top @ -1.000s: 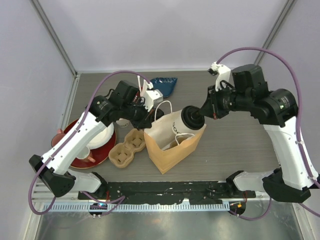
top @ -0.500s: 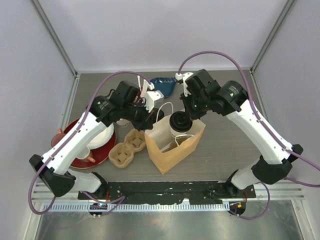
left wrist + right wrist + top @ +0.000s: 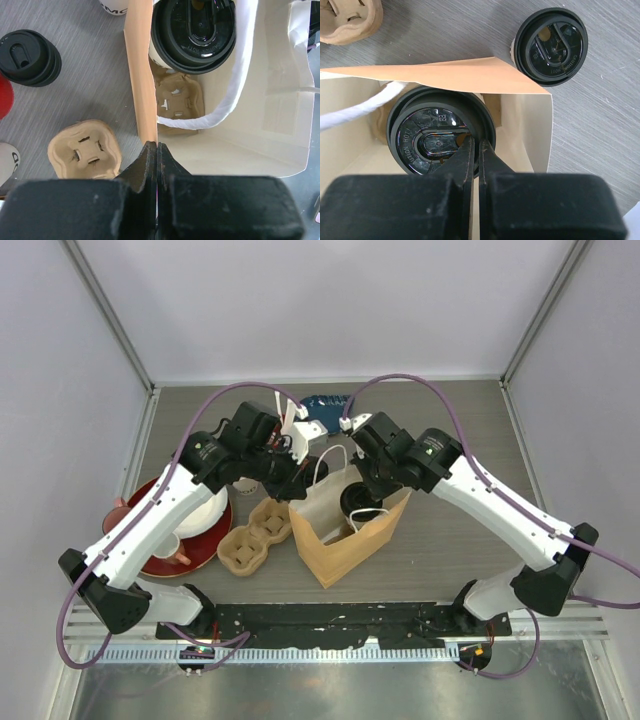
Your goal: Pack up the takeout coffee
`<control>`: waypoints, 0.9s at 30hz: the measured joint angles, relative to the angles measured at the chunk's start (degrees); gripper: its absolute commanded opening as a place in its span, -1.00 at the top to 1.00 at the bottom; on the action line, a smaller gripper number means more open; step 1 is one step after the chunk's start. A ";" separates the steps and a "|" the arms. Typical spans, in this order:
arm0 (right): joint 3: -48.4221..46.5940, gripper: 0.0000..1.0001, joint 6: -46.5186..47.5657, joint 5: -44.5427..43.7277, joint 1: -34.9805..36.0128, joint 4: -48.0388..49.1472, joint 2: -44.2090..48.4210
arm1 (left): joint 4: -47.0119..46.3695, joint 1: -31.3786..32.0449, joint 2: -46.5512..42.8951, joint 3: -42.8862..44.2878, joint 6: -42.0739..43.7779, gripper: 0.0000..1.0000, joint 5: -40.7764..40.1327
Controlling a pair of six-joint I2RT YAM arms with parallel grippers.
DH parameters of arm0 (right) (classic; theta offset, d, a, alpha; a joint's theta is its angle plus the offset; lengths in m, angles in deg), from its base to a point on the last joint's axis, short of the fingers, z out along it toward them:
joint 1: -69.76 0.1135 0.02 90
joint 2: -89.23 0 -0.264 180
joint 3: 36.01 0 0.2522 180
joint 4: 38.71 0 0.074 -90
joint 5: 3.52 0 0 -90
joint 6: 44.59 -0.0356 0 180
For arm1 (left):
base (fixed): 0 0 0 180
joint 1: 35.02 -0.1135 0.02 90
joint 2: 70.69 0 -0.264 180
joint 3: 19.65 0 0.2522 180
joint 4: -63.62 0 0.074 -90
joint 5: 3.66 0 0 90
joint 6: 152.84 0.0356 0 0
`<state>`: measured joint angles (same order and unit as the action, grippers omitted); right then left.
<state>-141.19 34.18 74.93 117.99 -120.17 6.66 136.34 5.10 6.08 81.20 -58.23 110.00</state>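
Observation:
A takeout coffee (image 3: pixel 427 131) with a black sip lid hangs inside the open brown paper bag (image 3: pixel 340 540), above a pulp carrier (image 3: pixel 177 97) on the bag's floor. My right gripper (image 3: pixel 476 142) is shut on the lid's rim, reaching down into the bag's mouth (image 3: pixel 362 490). My left gripper (image 3: pixel 157 145) is shut on the top edge of the bag's left wall (image 3: pixel 292 487). A second takeout coffee (image 3: pixel 551 45) stands on the table just outside the bag (image 3: pixel 27 57).
An empty pulp carrier (image 3: pixel 255 535) lies left of the bag. A red plate (image 3: pixel 190 550) with a white mug sits at the far left. A blue packet (image 3: pixel 325 405) lies behind the bag. The bag's white rope handle (image 3: pixel 235 85) droops inside.
My right arm has swung left and down, bringing the coffee from the bag's right side into its mouth. The left gripper has kept its hold on the bag's edge.

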 measured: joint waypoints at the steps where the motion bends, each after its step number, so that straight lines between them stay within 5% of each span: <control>1: 1.16 0.98 -0.33 0.00 0.00 0.90 0.48 | 0.00 0.00 0.00 0.02 -0.22 1.00 0.00; 27: 16.35 0.98 4.46 3.58 2.08 9.31 12.31 | -2.84 -0.02 2.10 0.13 -5.90 1.00 -10.23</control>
<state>-124.84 38.64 78.51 120.06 -110.86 18.97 133.50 5.08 8.18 81.33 -64.14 99.77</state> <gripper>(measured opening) 0.050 0.010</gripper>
